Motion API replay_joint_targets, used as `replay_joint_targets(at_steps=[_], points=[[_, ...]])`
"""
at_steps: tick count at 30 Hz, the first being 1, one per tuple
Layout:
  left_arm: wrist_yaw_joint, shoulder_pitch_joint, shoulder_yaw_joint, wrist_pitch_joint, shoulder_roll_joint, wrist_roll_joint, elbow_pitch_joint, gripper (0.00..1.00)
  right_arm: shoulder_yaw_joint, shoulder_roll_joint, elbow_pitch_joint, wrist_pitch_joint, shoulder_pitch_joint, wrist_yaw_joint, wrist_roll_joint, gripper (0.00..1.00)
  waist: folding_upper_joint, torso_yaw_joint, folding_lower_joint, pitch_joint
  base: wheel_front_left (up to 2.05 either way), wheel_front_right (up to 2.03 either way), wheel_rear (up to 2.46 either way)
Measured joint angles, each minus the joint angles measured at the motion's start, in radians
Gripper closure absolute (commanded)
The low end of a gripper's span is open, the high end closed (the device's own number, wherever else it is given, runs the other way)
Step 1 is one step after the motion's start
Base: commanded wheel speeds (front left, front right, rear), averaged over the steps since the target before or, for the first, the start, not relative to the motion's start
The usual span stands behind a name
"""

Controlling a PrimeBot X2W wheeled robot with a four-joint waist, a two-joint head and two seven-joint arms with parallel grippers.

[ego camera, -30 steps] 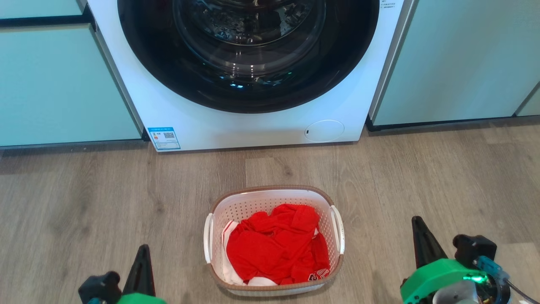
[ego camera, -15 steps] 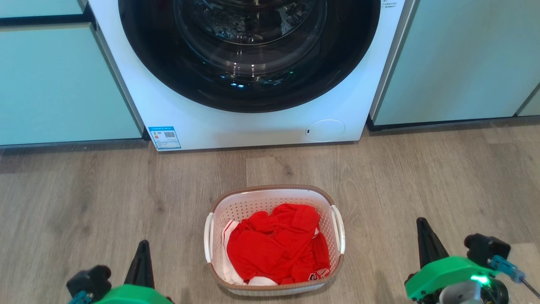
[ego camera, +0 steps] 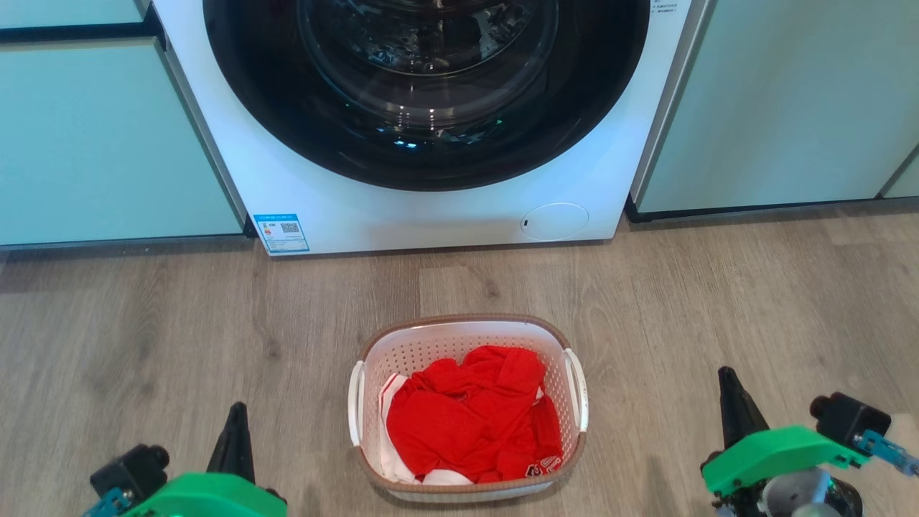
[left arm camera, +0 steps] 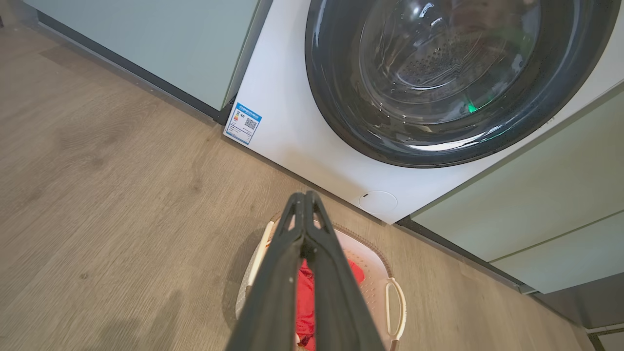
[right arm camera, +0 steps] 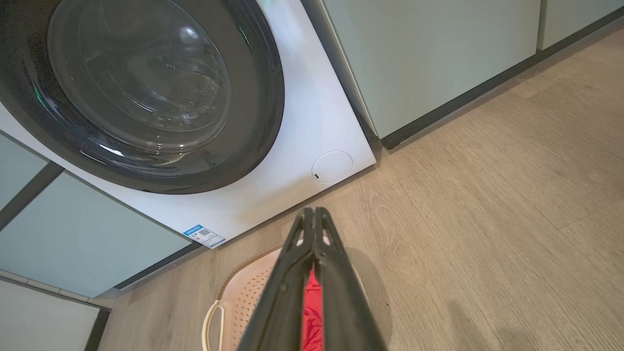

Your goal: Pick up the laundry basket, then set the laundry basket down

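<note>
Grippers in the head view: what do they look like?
The left gripper and right gripper are alike: long dark tapering fingers on a bright green housing, a black block and small blue connector beside it. Silvery metal shows below the right housing.

I see a floor (ego camera: 143,323) of grey-brown planks with a wood look. At its far edge stands a white washing machine (ego camera: 445,208) with a large round door (ego camera: 431,72) of dark glass, where small lights reflect. A blue label (ego camera: 281,233) sits at its lower left corner and a round cover (ego camera: 554,221) at the lower right. The left cabinet (ego camera: 93,143) and the right cabinet (ego camera: 775,108), both pale green, stand just beside it, above a dark plinth (ego camera: 754,210).
</note>
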Motion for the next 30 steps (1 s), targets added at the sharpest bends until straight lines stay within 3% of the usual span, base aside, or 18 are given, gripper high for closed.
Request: replay_joint_targets(at_steps=[30], points=[[-0.044, -0.059, 0.036, 0.075, 0.001, -0.325, 0.021, 1.00, -0.039, -0.003, -0.005, 0.073, -0.033, 0.000, 0.328, 1.00, 0.0000, 0.005, 0.0000, 0.003, 0.00, 0.00, 0.00]])
